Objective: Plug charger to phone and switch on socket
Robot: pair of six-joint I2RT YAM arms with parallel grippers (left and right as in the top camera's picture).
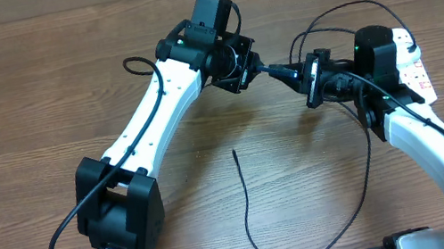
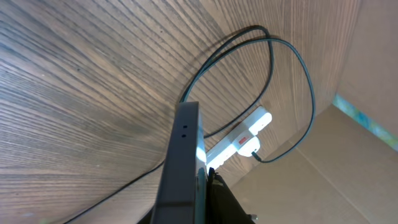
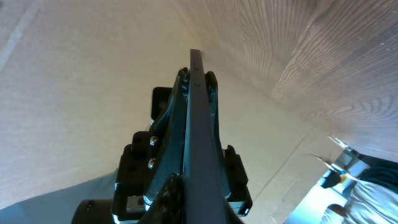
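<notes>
We are in a robotics lab: two white-and-black arms (image 1: 156,108) work over a wood-grain tabletop (image 1: 11,105), fenced by plain cardboard panels (image 2: 336,174).

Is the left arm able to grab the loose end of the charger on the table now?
Probably not yet. The charger end lies uncovered on the table, but the left gripper is clamped on the phone, so it isn't free.

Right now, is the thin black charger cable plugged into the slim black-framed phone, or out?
Out. The cable's free end lies on the wooden table, apart from the phone, which is held on edge.
</notes>
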